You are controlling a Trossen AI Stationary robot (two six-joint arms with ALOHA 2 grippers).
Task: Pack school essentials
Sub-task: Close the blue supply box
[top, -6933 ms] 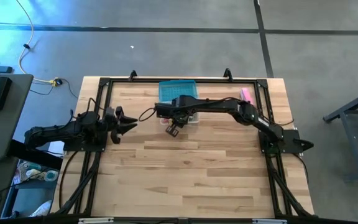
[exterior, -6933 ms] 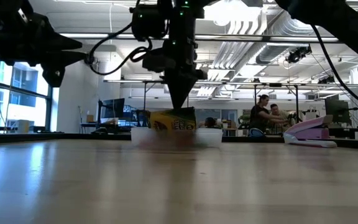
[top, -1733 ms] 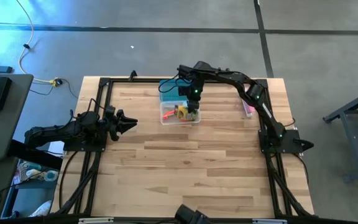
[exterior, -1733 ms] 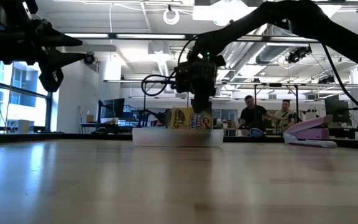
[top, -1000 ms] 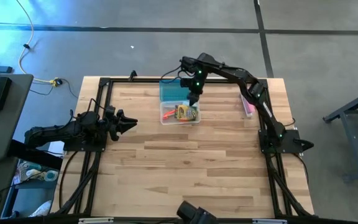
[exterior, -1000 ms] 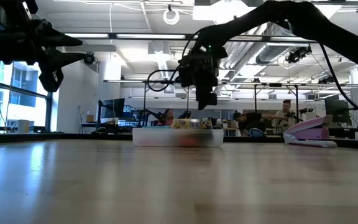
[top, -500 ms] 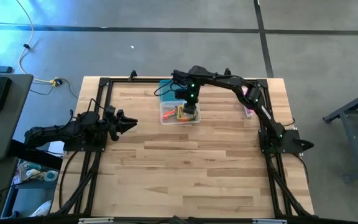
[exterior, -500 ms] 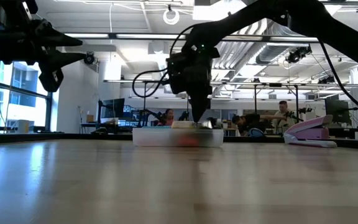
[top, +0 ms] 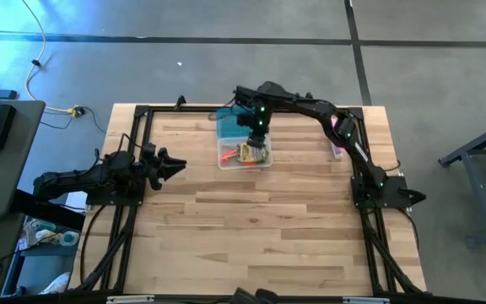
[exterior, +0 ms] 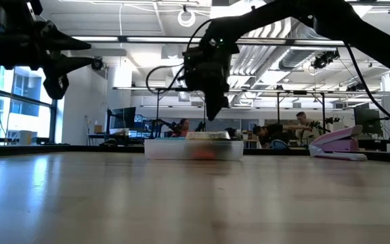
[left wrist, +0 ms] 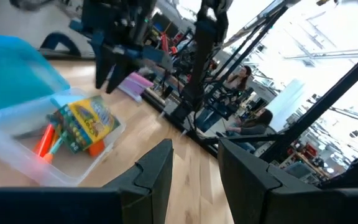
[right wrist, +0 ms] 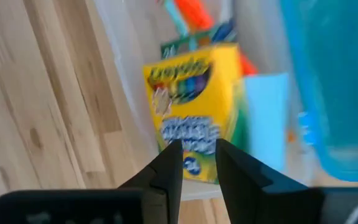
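Yellow crayon box down, lid waiting

Yellow and green against clear plastic: the crayon box (right wrist: pixel 197 118) lies flat in the clear bin (top: pixel 224 157) near the top centre of the high view, with an orange-red pen (left wrist: pixel 44 139) and a light-blue notepad (right wrist: pixel 265 118) beside it. The right tool (top: pixel 257 133) hovers just above that bin, fingers narrowly parted and holding nothing. At the left edge of the tabletop (top: pixel 260 236), the left tool (top: pixel 172 166) waits with its fingers partly open, well apart from everything. A teal lid (top: pixel 229 123) lies touching the bin's far side, and a pink stapler (exterior: pixel 337 145) sits by the right rail.

By my reckoning the drop-off is done and the lid is a likely next job. Lift straight up first so the fingers clear the bin wall, then come at the lid's free edge squarely; thin flat plastic slips easily.
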